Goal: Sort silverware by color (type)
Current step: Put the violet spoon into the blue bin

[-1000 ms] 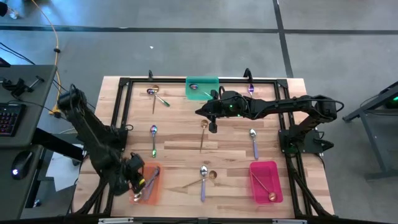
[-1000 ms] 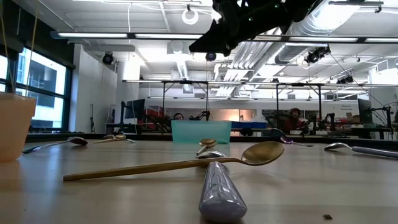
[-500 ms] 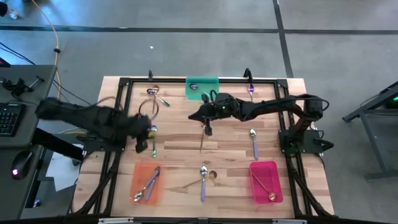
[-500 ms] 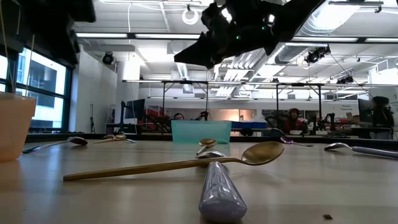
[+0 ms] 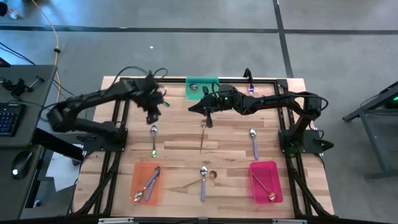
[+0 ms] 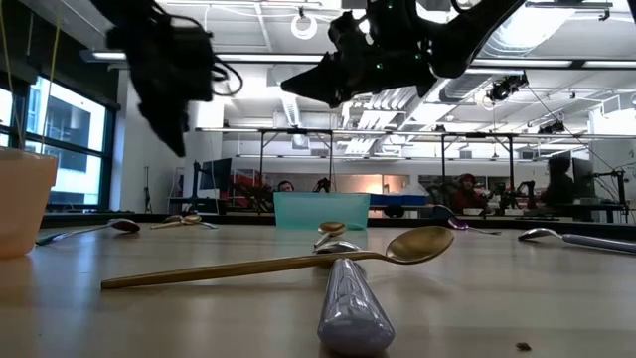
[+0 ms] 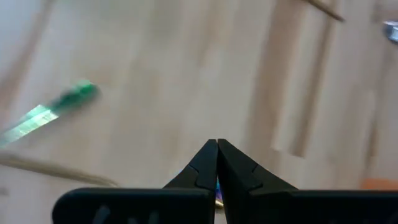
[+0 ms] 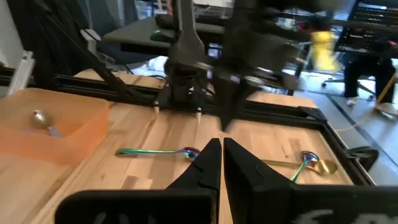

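Sorting partly done: some spoons are binned, most are left loose on the worktop (image 5: pixel 180 146).

Spoons are seen in the orange tray (image 5: pixel 147 184), pink tray (image 5: pixel 265 181) and green tray (image 5: pixel 202 87); about eight lie scattered. Left tool (image 5: pixel 152 109) and right tool (image 5: pixel 208 116) are held clenched, empty, above the far half.

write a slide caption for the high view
Both arms reach over the far half of a wooden table scattered with spoons and three coloured trays.

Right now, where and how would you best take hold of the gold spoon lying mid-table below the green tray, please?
Probably the gold spoon by mid-handle, from straight above, fingers straddling it. It lies flat with bare wood on both sides, and the slim straight handle suits a pinch better than the bowl.
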